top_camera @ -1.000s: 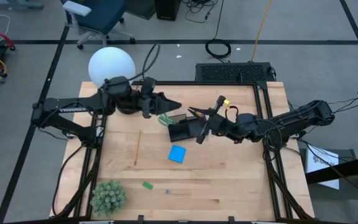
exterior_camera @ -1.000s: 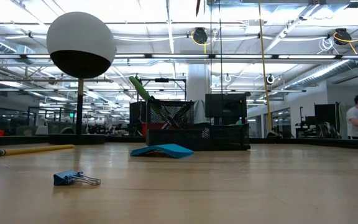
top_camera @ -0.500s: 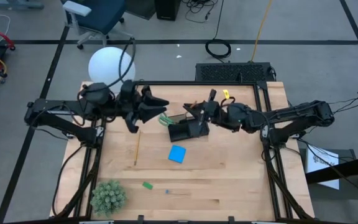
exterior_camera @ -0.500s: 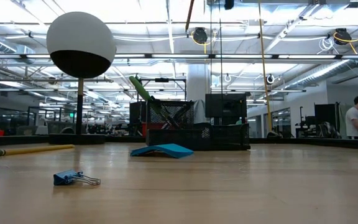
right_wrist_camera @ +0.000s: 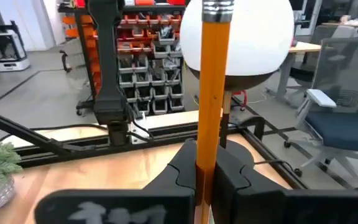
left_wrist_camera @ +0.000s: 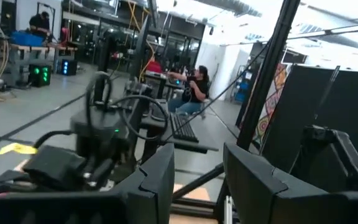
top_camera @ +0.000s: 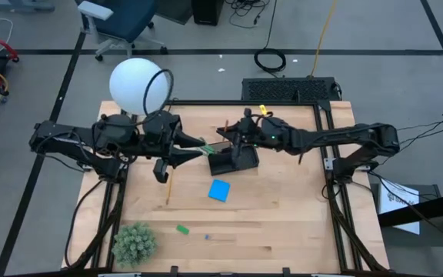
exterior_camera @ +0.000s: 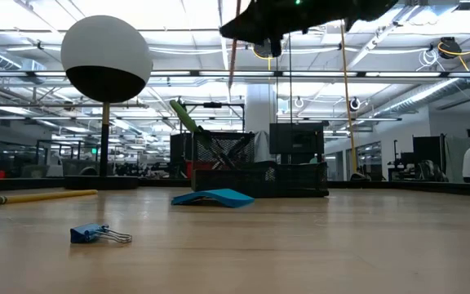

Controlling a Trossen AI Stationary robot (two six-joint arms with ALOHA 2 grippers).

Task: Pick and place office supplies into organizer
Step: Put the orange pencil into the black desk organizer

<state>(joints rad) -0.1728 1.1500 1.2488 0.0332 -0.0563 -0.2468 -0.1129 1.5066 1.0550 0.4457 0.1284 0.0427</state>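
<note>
Now the right hand [top_camera: 229, 137], clamped on a pencil [right_wrist_camera: 213, 93], has come down and a little left, over the organizer's far end. Left hand [top_camera: 194, 151] has backed off left, fingers apart, empty. Drop-in looks next.

Your black organizer [top_camera: 233, 160] holds green scissors [top_camera: 204, 146]; blue note pad [top_camera: 220, 190], pencil [top_camera: 169, 183], green eraser [top_camera: 182, 228] lie loose on the worktop.

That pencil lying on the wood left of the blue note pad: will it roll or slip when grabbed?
The pencil looks thin, rigid and light, so it probably won't bend. Lying flat on the bare table, it may roll if nudged sideways. The right end effector grips a similar pencil upright, suggesting a firm pinch holds.
</note>
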